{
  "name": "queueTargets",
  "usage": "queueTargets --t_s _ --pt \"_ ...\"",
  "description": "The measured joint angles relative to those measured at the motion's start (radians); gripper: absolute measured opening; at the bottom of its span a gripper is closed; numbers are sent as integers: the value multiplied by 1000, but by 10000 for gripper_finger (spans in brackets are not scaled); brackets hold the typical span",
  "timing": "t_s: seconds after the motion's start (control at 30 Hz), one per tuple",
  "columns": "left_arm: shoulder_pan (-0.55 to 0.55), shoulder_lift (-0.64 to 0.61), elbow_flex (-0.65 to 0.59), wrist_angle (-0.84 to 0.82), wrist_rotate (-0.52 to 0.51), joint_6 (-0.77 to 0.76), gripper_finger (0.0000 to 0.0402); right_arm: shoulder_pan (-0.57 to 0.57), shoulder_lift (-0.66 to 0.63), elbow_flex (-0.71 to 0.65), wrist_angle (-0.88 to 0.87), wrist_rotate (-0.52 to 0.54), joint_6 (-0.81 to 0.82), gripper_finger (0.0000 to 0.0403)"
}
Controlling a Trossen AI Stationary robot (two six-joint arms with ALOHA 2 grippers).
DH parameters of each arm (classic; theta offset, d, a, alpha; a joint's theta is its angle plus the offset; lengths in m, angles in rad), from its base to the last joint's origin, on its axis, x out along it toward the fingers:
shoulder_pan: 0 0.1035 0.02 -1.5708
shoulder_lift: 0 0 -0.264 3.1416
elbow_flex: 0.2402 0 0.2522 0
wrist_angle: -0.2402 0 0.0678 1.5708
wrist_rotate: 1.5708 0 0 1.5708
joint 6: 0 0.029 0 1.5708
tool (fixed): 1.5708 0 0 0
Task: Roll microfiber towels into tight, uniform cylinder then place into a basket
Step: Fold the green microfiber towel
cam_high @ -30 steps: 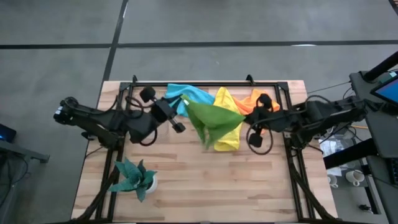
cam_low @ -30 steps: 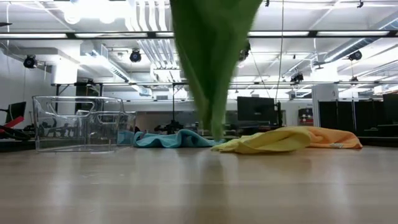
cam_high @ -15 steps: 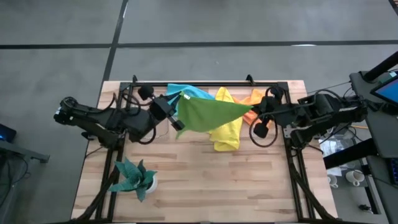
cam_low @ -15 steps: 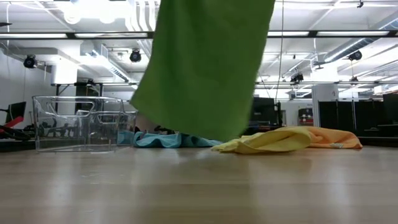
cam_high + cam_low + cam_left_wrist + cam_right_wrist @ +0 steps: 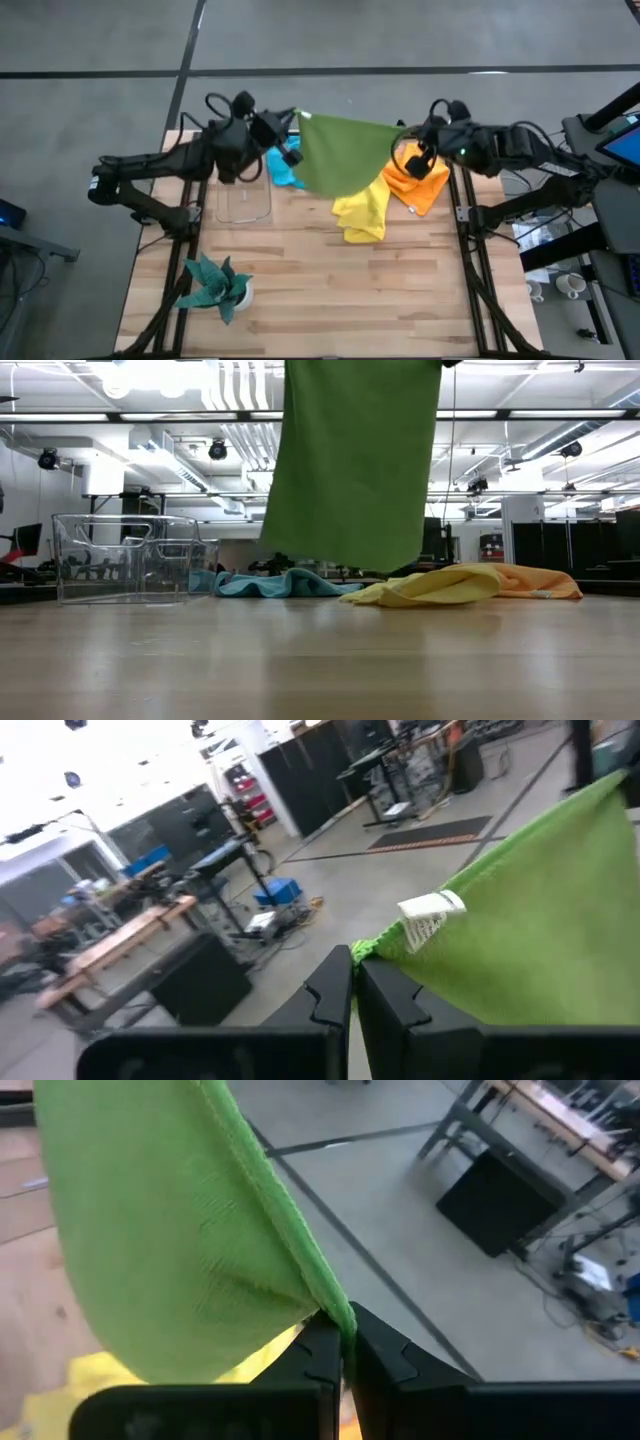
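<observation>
Both hands are up at the far edge of the worktop (image 5: 300,300), holding the lime green towel (image 5: 345,155) stretched between them. Left hand (image 5: 352,982) is pressed together on one top corner, by the white tag (image 5: 430,915). Right hand (image 5: 342,1342) is pinched on the other top corner. The towel hangs flat, its lower edge clear of the wood in the low view.

Step in hand, as I read it: spread the towel for rolling. To do it well: keep both corners level and taut, lower onto the bare wood toward the near edge, clear of the other cloths, no folds.

Count: four towels; green held, blue (image 5: 283,170), yellow (image 5: 365,208) and orange (image 5: 420,185) crumpled along the far edge. One clear basket (image 5: 243,203), near the far left corner. None rolled, as far as I can see. One potted plant (image 5: 218,287), near left corner.
</observation>
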Motion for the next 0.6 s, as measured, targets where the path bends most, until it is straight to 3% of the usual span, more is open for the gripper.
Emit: queueTargets --t_s 0.13,0.27,0.4,0.6 --pt "3 -18 -27 -18 29 34 0 12 -1 26 -5 0 -40 8" --pt "-71 -43 -111 -43 61 -27 0 88 4 9 -62 0 -9 8" --pt "-195 -49 -236 -71 45 -139 0 206 14 -57 -126 0 132 8" --pt "-432 -51 -396 -70 -68 -346 0 443 25 -236 -107 -4 434 8"
